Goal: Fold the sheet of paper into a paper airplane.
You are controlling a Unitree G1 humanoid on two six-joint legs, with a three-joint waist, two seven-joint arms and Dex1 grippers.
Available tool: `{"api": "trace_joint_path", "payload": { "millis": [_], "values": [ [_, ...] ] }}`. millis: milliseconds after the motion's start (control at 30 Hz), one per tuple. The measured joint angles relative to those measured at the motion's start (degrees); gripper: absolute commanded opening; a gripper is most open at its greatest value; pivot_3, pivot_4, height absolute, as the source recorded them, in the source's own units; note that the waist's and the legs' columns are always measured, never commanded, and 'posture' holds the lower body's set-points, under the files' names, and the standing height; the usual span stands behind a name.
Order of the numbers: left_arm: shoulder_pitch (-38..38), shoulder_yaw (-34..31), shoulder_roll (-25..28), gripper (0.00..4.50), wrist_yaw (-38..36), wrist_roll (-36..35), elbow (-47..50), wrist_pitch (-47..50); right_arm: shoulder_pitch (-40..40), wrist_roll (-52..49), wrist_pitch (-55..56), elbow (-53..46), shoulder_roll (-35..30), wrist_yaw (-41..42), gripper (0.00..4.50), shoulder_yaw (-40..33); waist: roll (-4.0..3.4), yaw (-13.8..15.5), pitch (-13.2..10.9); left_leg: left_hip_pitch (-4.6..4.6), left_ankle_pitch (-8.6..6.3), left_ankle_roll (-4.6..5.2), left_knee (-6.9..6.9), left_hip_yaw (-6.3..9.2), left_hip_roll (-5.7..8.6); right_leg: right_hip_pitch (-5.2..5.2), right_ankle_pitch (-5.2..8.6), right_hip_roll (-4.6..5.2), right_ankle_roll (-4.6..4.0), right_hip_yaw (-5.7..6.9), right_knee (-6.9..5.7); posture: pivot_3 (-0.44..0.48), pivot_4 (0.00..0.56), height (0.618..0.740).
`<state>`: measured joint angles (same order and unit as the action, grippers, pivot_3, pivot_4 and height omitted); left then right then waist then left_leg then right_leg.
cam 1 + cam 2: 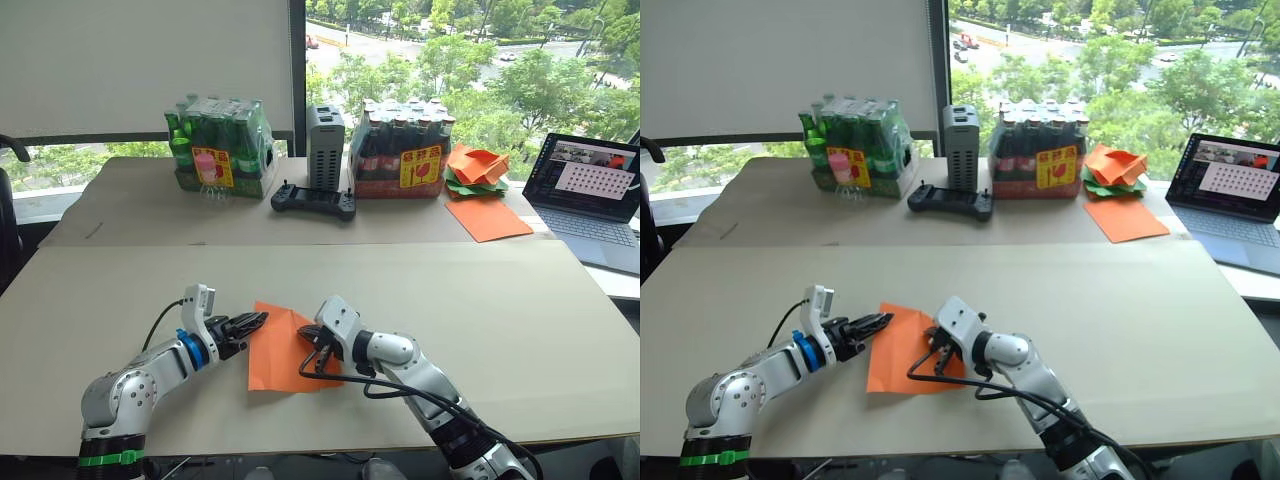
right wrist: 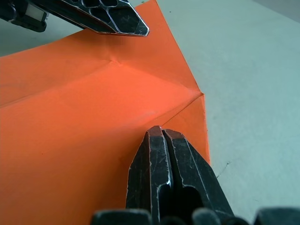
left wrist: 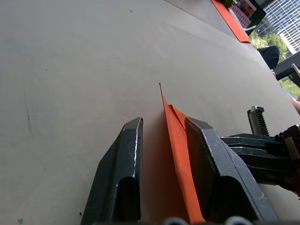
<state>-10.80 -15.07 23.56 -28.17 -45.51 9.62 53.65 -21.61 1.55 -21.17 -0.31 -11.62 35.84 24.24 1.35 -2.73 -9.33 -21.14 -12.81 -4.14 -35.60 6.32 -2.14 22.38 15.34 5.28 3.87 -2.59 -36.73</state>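
The orange sheet of paper [image 1: 283,350] lies on the near table between my two grippers, partly folded, with a crease and one raised flap. My left gripper [image 1: 256,322] is open at the sheet's left edge, and the raised paper edge [image 3: 180,154] stands between its fingers, against one of them. My right gripper [image 2: 161,132] is shut, its tips pressing down on the paper near a folded corner, and it also shows as [image 1: 310,352]. One left finger [image 2: 108,16] reaches over the sheet's far side. The paper airplane is not made yet.
On the far table stand two shrink-wrapped bottle packs [image 1: 220,145] [image 1: 400,150], a grey box [image 1: 325,145], a black controller [image 1: 313,202], a heap of orange and green paper shapes [image 1: 476,168] and a smooth orange sheet [image 1: 488,216]. A laptop [image 1: 590,200] sits at the right.
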Motion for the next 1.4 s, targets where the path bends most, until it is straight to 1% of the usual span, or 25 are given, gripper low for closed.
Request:
{"api": "trace_joint_path", "payload": {
  "millis": [33, 100, 233, 433, 600, 733, 933, 1067, 1167, 1400],
  "values": [
    [0.00, 0.00, 0.00, 0.72, -0.03, -0.20, 0.24, 0.03, 0.02, 0.00, 0.00, -0.03, 0.00, -0.04, 0.00, 0.00, 0.00, 0.00, 0.00, 0.00, 0.00, 0.00, 0.00, 0.00, 0.00, 0.00, 0.00, 0.00, 0.00, 0.00, 0.00, 0.000, 0.150, 0.740],
    [0.00, 0.00, 0.00, 0.02, -0.22, -0.82, 0.71, 0.06, 0.05, 0.01, 0.00, -0.08, 0.00, -0.09, 0.00, 0.01, 0.00, 0.01, 0.00, 0.00, 0.00, 0.00, 0.00, 0.00, 0.00, 0.00, 0.00, 0.00, 0.00, 0.00, 0.00, 0.000, 0.150, 0.740],
    [0.00, 0.39, 0.53, 0.02, -1.10, -1.81, 0.99, 0.45, 0.09, 0.02, 0.00, -0.13, 0.00, -0.21, 0.00, 0.07, 0.00, 0.01, 0.00, 0.00, 0.00, 0.00, 0.00, 0.00, 0.00, 0.00, 0.00, 0.00, 0.00, 0.00, 0.00, 0.000, 0.150, 0.740],
    [0.11, 1.97, 2.31, 0.02, -1.88, -1.21, 1.95, 0.02, 0.26, 0.02, -0.01, -0.34, 0.00, -0.38, 0.00, 0.08, 0.01, 0.02, -0.01, 0.00, 0.00, 0.00, 0.01, 0.00, 0.00, 0.00, 0.00, 0.00, 0.00, 0.00, 0.02, 0.000, 0.150, 0.740],
    [0.20, 7.64, 6.51, 0.02, -3.79, 5.12, 5.68, -3.94, 0.39, 0.02, -0.03, -0.47, 0.00, -0.60, 0.00, 0.08, 0.00, 0.06, -0.01, -0.01, 0.00, -0.01, 0.05, 0.00, 0.00, 0.01, 0.00, 0.00, 0.00, 0.00, 0.04, 0.000, 0.150, 0.740],
    [0.02, 15.39, 11.56, 0.02, -7.03, 13.62, 8.54, -10.55, 0.43, 0.01, -0.05, -0.50, 0.01, -0.96, 0.00, 0.07, -0.01, 0.10, -0.01, 0.00, 0.01, -0.03, 0.18, -0.01, 0.00, 0.02, 0.00, 0.00, -0.01, -0.01, 0.09, 0.000, 0.150, 0.740],
    [-0.52, 23.18, 15.48, 0.02, -10.30, 24.11, 8.72, -18.46, 0.40, -0.01, -0.20, -0.37, 0.37, -1.30, 0.00, -0.21, -0.01, 0.20, -0.02, 0.00, 0.02, -0.05, 0.33, -0.01, 0.00, 0.09, 0.00, 0.00, -0.01, 0.00, 0.11, 0.000, 0.150, 0.740],
    [-0.56, 27.79, 17.52, 0.02, -11.94, 31.46, 8.04, -24.09, 0.39, -0.05, -0.45, -0.20, 1.09, -2.16, 0.00, -0.63, -0.02, 0.23, -0.02, -0.01, 0.02, -0.04, 0.36, -0.02, 0.00, 0.11, 0.01, 0.00, -0.02, 0.00, 0.12, 0.000, 0.150, 0.740],
    [-0.97, 30.04, 17.72, 0.02, -12.82, 36.13, 6.85, -27.71, 0.41, -0.09, -0.55, -0.10, 1.38, -2.46, 0.00, -0.94, -0.02, 0.24, -0.03, -0.03, 0.02, -0.04, 0.38, -0.02, 0.00, 0.14, 0.01, 0.00, -0.02, 0.00, 0.12, 0.000, 0.150, 0.740],
    [-4.00, 33.20, 17.66, 0.02, -14.45, 42.99, 4.09, -33.04, 0.26, -0.16, -0.63, 1.01, 2.35, -4.23, 0.00, -2.55, -0.03, 0.88, -0.03, -0.03, 0.04, -0.05, 0.36, -0.02, 0.02, 0.11, 0.01, 0.01, -0.01, 0.00, 0.10, 0.000, 0.150, 0.740]
  ]
}}
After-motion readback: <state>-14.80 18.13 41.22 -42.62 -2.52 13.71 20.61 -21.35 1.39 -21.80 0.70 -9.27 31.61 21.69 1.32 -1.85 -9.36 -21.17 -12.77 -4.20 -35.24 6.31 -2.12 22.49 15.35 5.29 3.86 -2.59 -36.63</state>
